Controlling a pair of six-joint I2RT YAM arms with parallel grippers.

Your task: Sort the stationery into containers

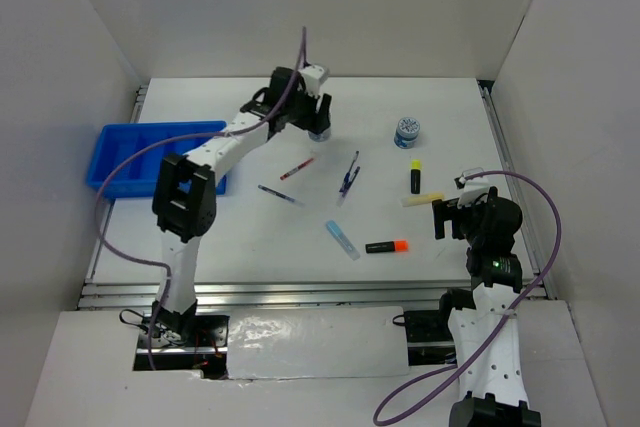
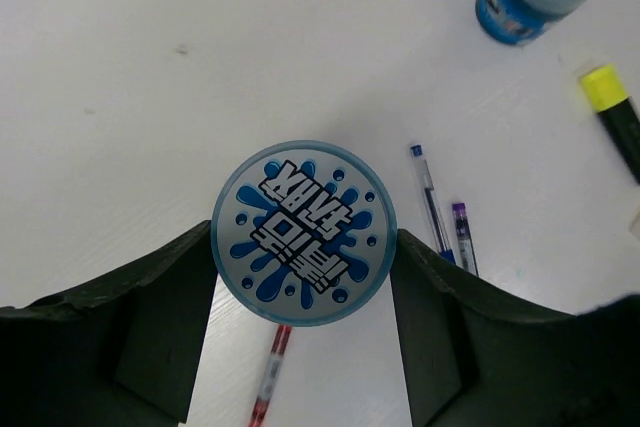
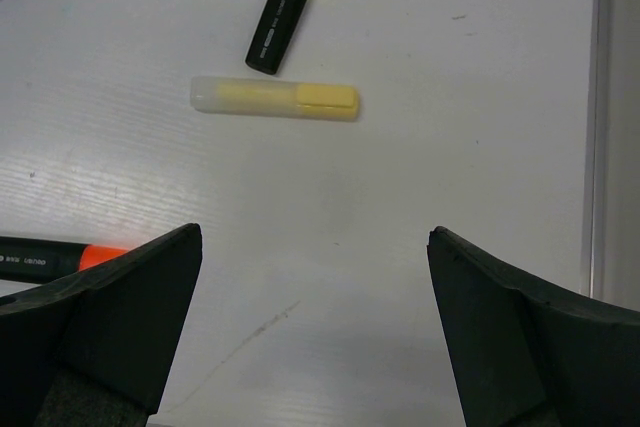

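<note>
My left gripper point(image 1: 318, 130) is shut on a round blue-white pot point(image 2: 304, 233) and holds it above the table's far middle, over the red pen point(image 2: 268, 377). The blue tray point(image 1: 130, 129) stands at the left. The other pot point(image 1: 407, 132) stands at the back right. A blue pen point(image 1: 278, 194), two pens side by side point(image 1: 349, 175), a pale blue bar point(image 1: 342, 239) and an orange-capped highlighter point(image 1: 386, 246) lie mid-table. My right gripper point(image 1: 452, 217) is open and empty, just short of the cream bar point(image 3: 275, 97) and the yellow-capped highlighter point(image 3: 283, 12).
White walls enclose the table on three sides. A metal rail point(image 3: 612, 127) runs along the right edge, close to my right gripper. The left arm's purple cable point(image 1: 303, 52) arches over the back of the table.
</note>
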